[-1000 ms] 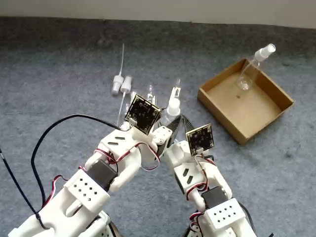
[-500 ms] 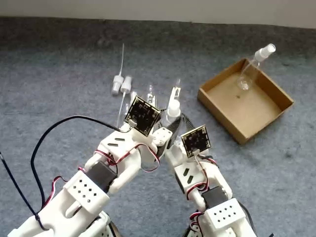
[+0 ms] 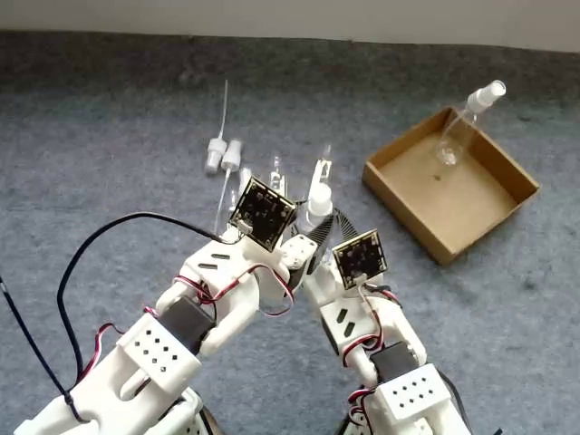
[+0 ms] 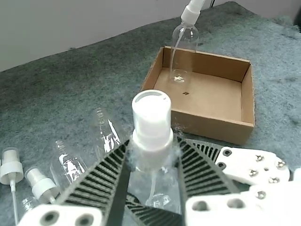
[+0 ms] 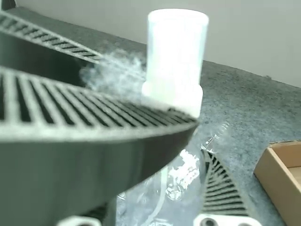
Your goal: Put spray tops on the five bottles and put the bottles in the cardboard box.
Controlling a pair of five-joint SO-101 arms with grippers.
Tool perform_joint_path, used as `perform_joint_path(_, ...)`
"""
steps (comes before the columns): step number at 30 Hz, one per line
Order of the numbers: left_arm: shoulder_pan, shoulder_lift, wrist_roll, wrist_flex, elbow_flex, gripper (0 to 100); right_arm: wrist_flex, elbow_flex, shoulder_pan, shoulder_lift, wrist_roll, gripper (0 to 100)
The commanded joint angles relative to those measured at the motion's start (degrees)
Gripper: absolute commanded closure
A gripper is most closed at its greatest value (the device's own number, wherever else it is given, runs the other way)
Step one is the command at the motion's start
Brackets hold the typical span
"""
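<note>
A clear bottle (image 4: 151,181) with a white spray top (image 4: 151,117) stands upright between the two arms, its spray top (image 3: 318,198) poking up in the high view. My left gripper (image 4: 151,148) is shut on the bottle at the collar under the top. My right gripper (image 5: 200,141) is shut on the clear body (image 5: 183,176) lower down. The cardboard box (image 3: 471,222) lies to the right, apart from the arms. One capped bottle (image 3: 458,131) leans in its far corner. Several open bottles (image 4: 106,129) lie on the carpet just beyond the grippers.
Two loose spray tops (image 3: 223,152) with long tubes lie left of the open bottles, also seen as spray tops (image 4: 40,182) in the left wrist view. Grey carpet (image 3: 109,118) covers the table. A pale wall runs along the far edge.
The right arm's wrist has turned a little. The held bottle and the left arm have hardly moved.
</note>
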Motion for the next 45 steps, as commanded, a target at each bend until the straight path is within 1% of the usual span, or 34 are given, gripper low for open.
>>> perform_joint_path(1, 1.45, 0.04, -0.62, 0.00, 0.04, 99, -1.63, 3.91, 0.92, -1.27, -1.41, 86.8)
perform_joint_path(4, 0.13, 0.04, -0.62, 0.00, 0.13, 99, -1.54, 3.91, 0.92, -1.27, -8.26, 86.8)
perform_joint_path(6, -1.89, 0.04, -0.62, 0.00, 0.13, 99, -1.54, 3.82, 1.10, -1.27, -10.29, 86.8)
perform_joint_path(10, -4.88, 0.04, -0.62, 0.00, 1.98, 99, -1.54, 3.82, 1.10, -1.27, -10.20, 86.8)
perform_joint_path(14, -4.79, 0.04, -0.62, 0.00, 2.68, 99, -1.54, 3.91, 0.92, -1.27, -10.20, 86.8)
perform_joint_path(17, -4.70, 0.04, -0.62, -0.09, 0.84, 99, -1.54, 3.91, 0.92, -1.27, -10.11, 86.8)
perform_joint_path(19, -4.70, 0.04, -3.08, 0.00, -1.01, 99, -1.54, 3.91, 0.92, -1.27, -10.11, 86.8)
perform_joint_path(21, -4.62, 0.40, -5.89, 0.00, -2.33, 99, -1.54, 3.91, 0.92, -1.27, -8.00, 86.8)
perform_joint_path(23, -4.62, 0.48, -6.68, 0.18, -3.03, 99, -1.54, 3.91, 0.84, -1.27, -3.87, 86.8)
perform_joint_path(25, -4.53, 0.40, -7.12, 2.90, -4.09, 99, -1.54, 3.91, 0.84, -1.27, -1.41, 86.8)
perform_joint_path(29, -3.38, 0.22, -7.38, 10.73, -8.92, 99, -1.45, 3.91, 0.84, -1.27, -0.97, 86.8)
perform_joint_path(32, -3.30, 0.57, -7.38, 14.68, -12.00, 99, -1.45, 3.91, 0.84, -1.27, -0.97, 86.8)
perform_joint_path(36, -3.47, 0.57, -7.38, 16.70, -10.95, 99, -1.45, 3.91, 0.84, -1.27, -0.97, 86.8)
perform_joint_path(43, -3.74, 0.57, -7.47, 16.53, -6.55, 99, -1.45, 3.91, 0.84, -1.27, -1.05, 86.8)
perform_joint_path(45, -3.82, 0.57, -7.47, 16.44, -6.73, 96, -1.45, 3.91, 0.84, -1.27, -1.05, 86.8)
